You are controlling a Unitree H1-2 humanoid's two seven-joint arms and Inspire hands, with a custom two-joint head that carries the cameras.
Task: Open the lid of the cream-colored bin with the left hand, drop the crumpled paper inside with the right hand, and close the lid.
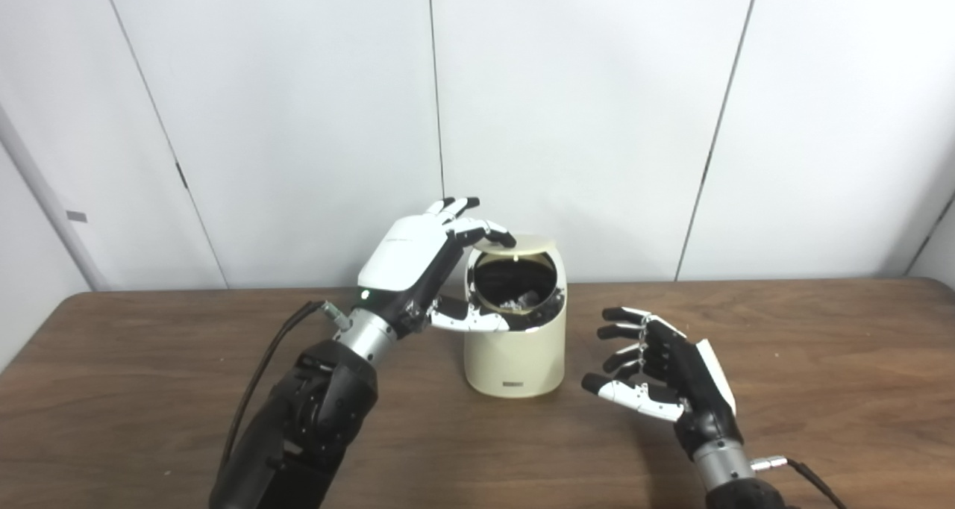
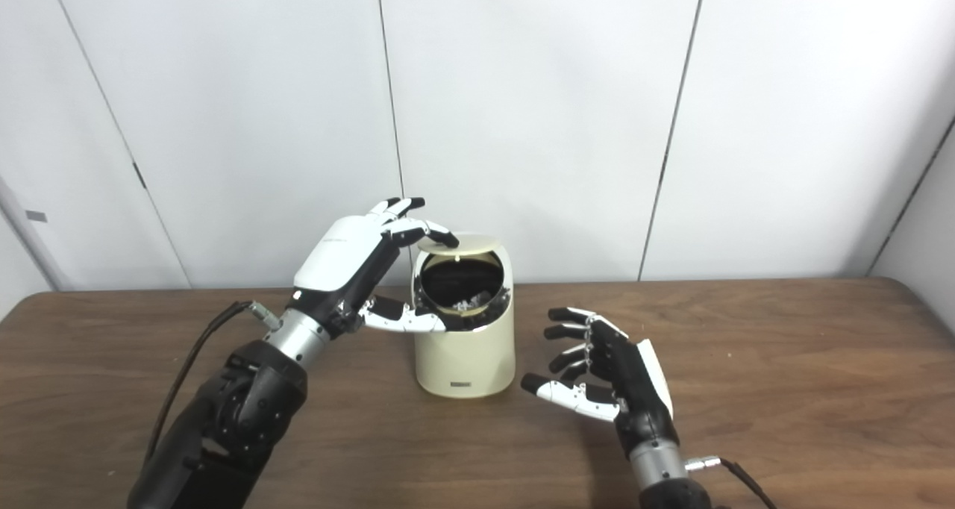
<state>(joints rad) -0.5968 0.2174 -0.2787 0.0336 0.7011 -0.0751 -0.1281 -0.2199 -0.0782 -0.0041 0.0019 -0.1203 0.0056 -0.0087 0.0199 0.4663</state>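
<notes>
The cream-colored bin (image 1: 515, 352) stands upright mid-table. Its round lid (image 1: 522, 244) is tipped up at the back, so the dark opening faces me. Crumpled paper (image 1: 522, 298) lies inside the bin. My left hand (image 1: 418, 259) is at the bin's upper left. Its fingers are slightly bent and rest on the lid's top left edge, and its thumb lies along the front rim of the opening. My right hand (image 1: 664, 371) is open and empty just right of the bin, with its palm turned toward the bin, apart from it.
The brown wooden table (image 1: 149, 360) carries only the bin and my arms. White wall panels (image 1: 582, 106) stand close behind the table's far edge. A cable (image 1: 261, 367) runs along my left forearm.
</notes>
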